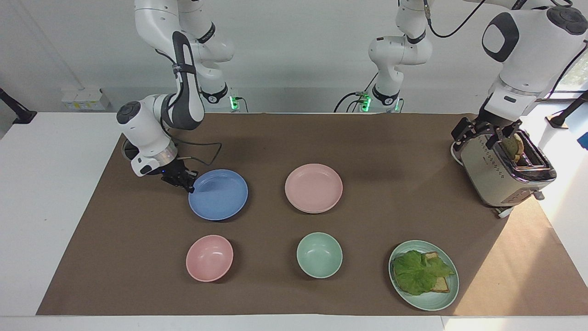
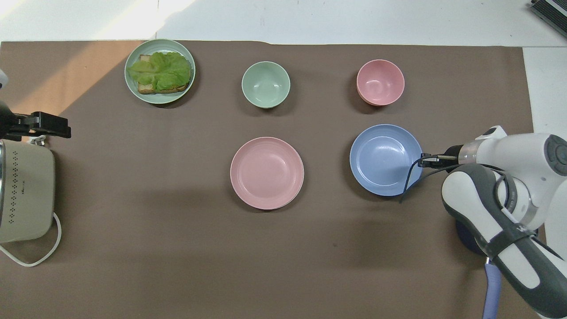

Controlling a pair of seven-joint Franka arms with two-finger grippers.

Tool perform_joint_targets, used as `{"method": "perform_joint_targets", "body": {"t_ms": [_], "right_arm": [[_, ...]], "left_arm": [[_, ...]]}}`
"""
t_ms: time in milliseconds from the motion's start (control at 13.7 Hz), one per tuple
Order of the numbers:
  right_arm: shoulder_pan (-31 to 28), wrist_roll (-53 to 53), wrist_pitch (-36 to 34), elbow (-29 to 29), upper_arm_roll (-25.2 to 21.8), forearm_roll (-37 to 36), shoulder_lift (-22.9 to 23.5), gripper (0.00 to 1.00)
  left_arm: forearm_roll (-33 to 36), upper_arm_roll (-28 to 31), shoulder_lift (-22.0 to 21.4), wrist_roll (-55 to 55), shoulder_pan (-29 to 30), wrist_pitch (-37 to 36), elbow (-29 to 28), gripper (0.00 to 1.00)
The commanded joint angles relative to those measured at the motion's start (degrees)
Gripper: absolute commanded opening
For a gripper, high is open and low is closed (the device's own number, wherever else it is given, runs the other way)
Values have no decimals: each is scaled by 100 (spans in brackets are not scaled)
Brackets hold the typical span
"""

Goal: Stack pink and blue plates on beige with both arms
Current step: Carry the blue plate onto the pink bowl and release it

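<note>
I see the right claw (image 1: 189, 182) pinching the rim of the blue plate (image 1: 218, 194) at the edge nearest the robots, toward the right arm's end of the desk (image 1: 69, 193). The plate still rests on the desk. The pink plate (image 1: 313, 187) sits mid-desk, and I can see no other plate under it. The left claw (image 1: 485, 136) waits spread wide over the toaster (image 1: 503, 177) at the left arm's end.

My worry is the grip: a thin pinch on one edge could let the blue plate droop or slip as I carry it across. Set down off-centre, it could slide off the pink plate or nudge it.

In the overhead view the right claw can be seen at the blue plate's rim, and the left claw is partly cut off at the frame edge. A pink bowl (image 1: 209, 257), a green bowl (image 1: 319, 254) and a green plate with lettuce and bread (image 1: 423, 275) sit farthest from the robots.
</note>
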Motion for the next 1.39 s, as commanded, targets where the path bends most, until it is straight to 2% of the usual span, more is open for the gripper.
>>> {"method": "perform_joint_targets", "body": {"t_ms": [0, 292, 438, 730, 876, 1022, 1315], "right_arm": [[233, 151, -521, 304, 56, 219, -250, 0], [1182, 1388, -409, 489, 56, 211, -233, 0], [1604, 1900, -103, 525, 56, 202, -198, 0], [2483, 2989, 451, 533, 64, 202, 205, 0], [2721, 3167, 592, 525, 56, 202, 364, 0], [2923, 3308, 1022, 507, 64, 202, 574, 0], [2986, 3370, 1208, 507, 64, 202, 725, 0]], "left_arm": [[82, -37, 14, -11, 52, -81, 36, 100], [82, -37, 14, -2, 34, -81, 44, 100], [82, -37, 23, -20, 34, -72, 71, 100], [82, -28, 32, -11, 60, -63, 88, 100], [82, -28, 32, -11, 52, -98, 88, 100], [82, -28, 32, -3, 51, -98, 88, 100], [82, -28, 32, -3, 52, -98, 88, 100]]}}
